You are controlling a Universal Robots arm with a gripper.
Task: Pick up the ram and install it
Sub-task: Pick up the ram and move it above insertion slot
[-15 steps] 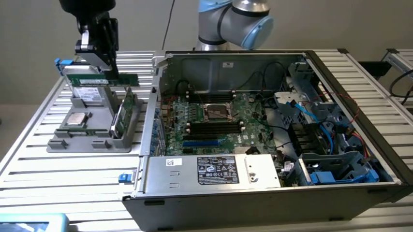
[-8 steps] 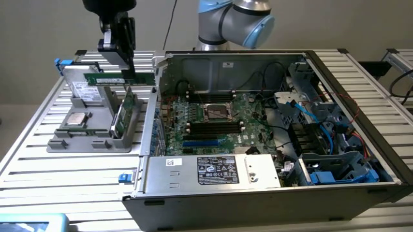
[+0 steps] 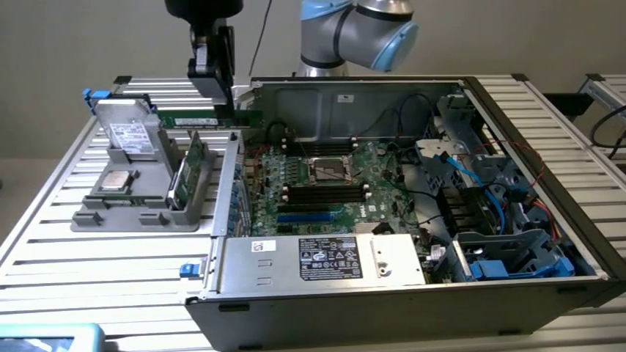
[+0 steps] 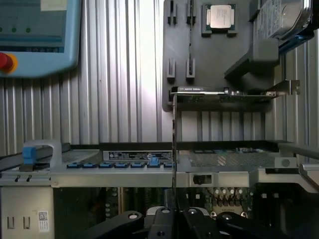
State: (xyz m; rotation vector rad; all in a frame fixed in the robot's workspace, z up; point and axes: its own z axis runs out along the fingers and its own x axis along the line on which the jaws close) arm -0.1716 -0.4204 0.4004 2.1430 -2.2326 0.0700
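At the near corner of the ribbed aluminium table (image 3: 98,264), on the exterior view's left, lay a light-blue teach pendant (image 3: 44,339). Just beyond it stood an open dark-grey computer case (image 3: 391,315), with a silver metal box bearing a printed label (image 3: 323,260) set along its near wall. Deeper inside the case lay a green motherboard (image 3: 377,194), its long black memory slots (image 3: 323,192) flanking the central socket.

Beside the case, toward the table's edge on the exterior view's left, sat a grey plastic parts tray (image 3: 108,220). It carried a square silver processor chip (image 3: 119,180), one broad green card standing upright (image 3: 186,176) and, farther back, a silver hard drive (image 3: 129,137).

By the far end of that tray, next to the case's far corner, the black gripper (image 3: 233,106) hung from the light-blue and silver robot arm (image 3: 357,33). Its fingers were closed tight on the long, narrow green ram stick (image 3: 196,117), which was held level and on edge, well apart from the motherboard slots. From the wrist view the ram showed edge-on as a thin line.
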